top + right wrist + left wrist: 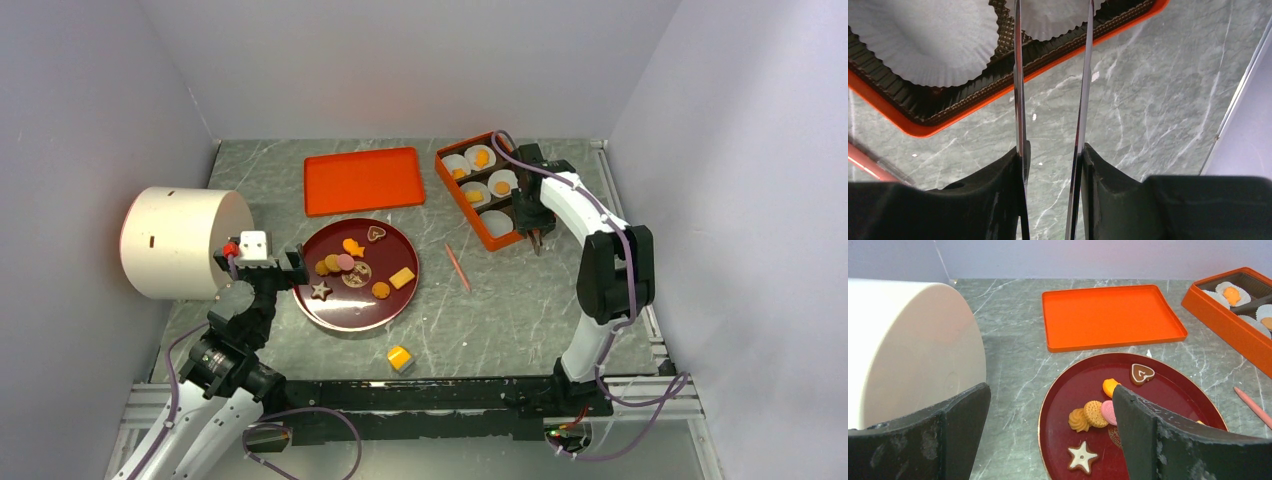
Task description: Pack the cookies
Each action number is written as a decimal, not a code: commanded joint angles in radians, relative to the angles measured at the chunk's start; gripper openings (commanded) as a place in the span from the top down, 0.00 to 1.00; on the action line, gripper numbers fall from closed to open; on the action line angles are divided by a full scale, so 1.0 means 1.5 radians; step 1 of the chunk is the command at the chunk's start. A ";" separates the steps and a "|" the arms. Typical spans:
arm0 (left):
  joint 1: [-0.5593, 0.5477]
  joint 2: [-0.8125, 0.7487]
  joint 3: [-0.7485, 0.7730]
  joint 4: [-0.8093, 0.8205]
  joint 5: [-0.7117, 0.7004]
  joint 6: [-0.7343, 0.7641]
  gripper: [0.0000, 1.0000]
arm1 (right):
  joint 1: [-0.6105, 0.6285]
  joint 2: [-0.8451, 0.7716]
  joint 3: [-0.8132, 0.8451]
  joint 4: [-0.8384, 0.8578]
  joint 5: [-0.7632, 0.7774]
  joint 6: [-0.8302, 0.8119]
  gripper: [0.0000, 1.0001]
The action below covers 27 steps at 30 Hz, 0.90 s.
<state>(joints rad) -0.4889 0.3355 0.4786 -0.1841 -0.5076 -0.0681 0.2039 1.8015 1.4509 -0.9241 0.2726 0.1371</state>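
While cookies lie on the plate, left jaws wide, right jaws gripping tweezers beside box.

- No text, label, brand or number could be read in any view.
- The middle of the red plate bore a pale round printed pattern, too small to read as letters.
- The white drum showed two short dark marks, not legible as signs.
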 commanded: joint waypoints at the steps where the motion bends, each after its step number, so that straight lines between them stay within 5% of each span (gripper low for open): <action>1: -0.003 -0.001 0.000 0.026 0.012 -0.005 0.03 | -0.005 0.007 -0.002 0.020 0.023 -0.009 0.59; 10: -0.003 0.004 0.000 0.028 0.016 -0.005 0.04 | -0.005 0.002 0.009 0.007 0.021 -0.009 0.48; 27: -0.002 0.017 0.002 0.025 0.019 -0.006 0.04 | 0.022 -0.096 0.036 -0.027 0.004 -0.017 0.48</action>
<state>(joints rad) -0.4904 0.3500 0.4786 -0.1837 -0.4927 -0.0681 0.2092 1.7580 1.4525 -0.9508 0.2817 0.1238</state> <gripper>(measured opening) 0.964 0.526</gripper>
